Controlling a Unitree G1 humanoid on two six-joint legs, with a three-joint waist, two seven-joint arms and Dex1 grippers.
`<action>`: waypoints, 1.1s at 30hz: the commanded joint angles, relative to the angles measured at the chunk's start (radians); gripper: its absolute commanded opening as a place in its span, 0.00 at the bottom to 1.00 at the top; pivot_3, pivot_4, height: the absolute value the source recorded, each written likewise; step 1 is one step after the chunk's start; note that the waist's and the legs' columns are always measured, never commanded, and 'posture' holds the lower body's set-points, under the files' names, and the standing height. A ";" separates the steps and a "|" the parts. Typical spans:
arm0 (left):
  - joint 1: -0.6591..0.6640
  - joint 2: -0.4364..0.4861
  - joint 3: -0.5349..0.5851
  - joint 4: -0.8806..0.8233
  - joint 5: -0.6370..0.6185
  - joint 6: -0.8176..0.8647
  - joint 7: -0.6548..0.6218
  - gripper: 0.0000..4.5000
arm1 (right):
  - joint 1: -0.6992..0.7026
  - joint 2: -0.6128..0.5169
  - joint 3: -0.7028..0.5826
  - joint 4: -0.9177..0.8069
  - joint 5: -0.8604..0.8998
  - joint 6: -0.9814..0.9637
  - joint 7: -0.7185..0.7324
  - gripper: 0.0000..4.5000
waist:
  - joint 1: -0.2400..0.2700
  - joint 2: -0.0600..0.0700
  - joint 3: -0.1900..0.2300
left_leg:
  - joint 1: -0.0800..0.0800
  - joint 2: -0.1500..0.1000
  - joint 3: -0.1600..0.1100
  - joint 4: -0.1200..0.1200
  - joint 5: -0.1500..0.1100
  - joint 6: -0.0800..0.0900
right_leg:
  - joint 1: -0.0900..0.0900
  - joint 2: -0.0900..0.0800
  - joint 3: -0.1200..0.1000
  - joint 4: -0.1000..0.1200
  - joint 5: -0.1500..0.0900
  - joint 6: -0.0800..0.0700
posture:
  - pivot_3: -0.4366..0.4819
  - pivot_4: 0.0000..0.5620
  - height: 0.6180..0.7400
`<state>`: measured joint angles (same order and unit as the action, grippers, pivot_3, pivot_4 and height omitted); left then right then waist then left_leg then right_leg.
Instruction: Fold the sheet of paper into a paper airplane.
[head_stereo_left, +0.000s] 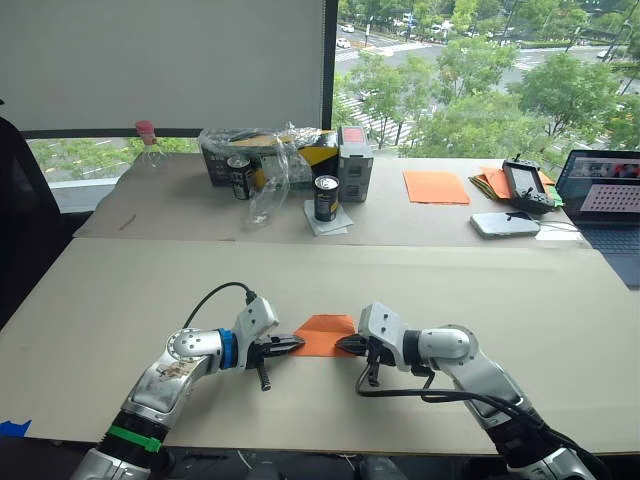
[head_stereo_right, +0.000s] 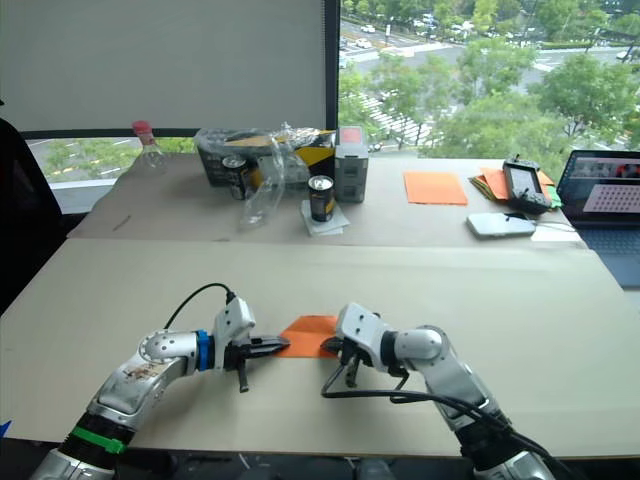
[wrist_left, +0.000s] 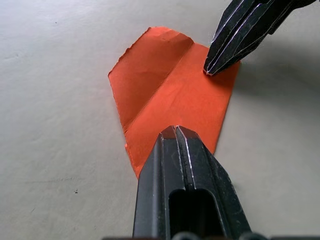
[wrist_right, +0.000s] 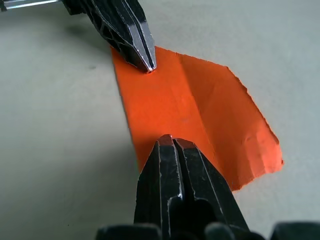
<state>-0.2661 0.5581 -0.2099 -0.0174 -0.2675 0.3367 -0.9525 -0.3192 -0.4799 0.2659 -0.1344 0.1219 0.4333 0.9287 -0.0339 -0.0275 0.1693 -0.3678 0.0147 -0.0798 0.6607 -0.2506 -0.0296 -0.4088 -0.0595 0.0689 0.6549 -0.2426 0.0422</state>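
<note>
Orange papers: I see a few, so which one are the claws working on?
The creased, folded sheet of paper on the near table, between both claw tips. The flat smooth sheet and the fanned pile lie untouched on the far table.

- The sheet of paper (head_stereo_left: 325, 334) lies flat on the near worktop (head_stereo_left: 520, 290), around the middle of its depth, about midway along.
- The left gripper (head_stereo_left: 296, 343) touches the sheet's left end; the right gripper (head_stereo_left: 342, 345) touches its right end.
- On the far worktop (head_stereo_left: 180, 205) behind: a bottle (head_stereo_left: 148, 143) at the back left corner, a box (head_stereo_left: 354, 150) and two cans (head_stereo_left: 326, 198) mid-back.
- To the right there: a flat sheet (head_stereo_left: 436, 187), a phone (head_stereo_left: 505, 224), a controller (head_stereo_left: 526, 186), and a laptop (head_stereo_left: 606, 192) at the right edge.
</note>
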 joint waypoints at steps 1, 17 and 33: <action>0.034 0.003 -0.026 0.017 0.040 0.020 0.012 0.00 | -0.022 -0.013 -0.086 -0.044 0.111 0.091 0.025 0.19 | -0.002 0.000 0.000 | 0.001 0.000 0.000 0.000 0.000 0.000 | 0.001 0.000 0.000 0.000 0.000 0.000 | 0.48 0.27 0.92; 0.091 -0.002 -0.019 -0.075 0.006 0.066 0.029 0.00 | -0.264 0.023 -0.092 0.265 0.242 0.364 0.111 0.57 | -0.008 0.001 0.000 | -0.001 0.000 0.000 0.000 -0.001 0.001 | 0.002 -0.001 -0.001 -0.007 0.000 0.001 | 0.48 0.27 0.92; 0.096 -0.021 -0.020 -0.072 0.013 0.082 0.045 0.00 | -0.291 0.063 -0.132 0.285 0.281 0.349 0.097 0.45 | -0.008 0.001 0.000 | -0.001 0.000 -0.001 0.000 -0.001 0.001 | 0.003 0.000 -0.001 -0.007 0.000 0.001 | 0.48 0.27 0.92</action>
<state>-0.1896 0.5383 -0.1988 -0.1186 -0.2761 0.3905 -0.9086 -0.5918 -0.4102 0.1637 0.1873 0.3765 0.7935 1.0242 -0.0421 -0.0268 0.1690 -0.3685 0.0146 -0.0803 0.6603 -0.2515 -0.0284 -0.4063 -0.0599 0.0683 0.6483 -0.2421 0.0435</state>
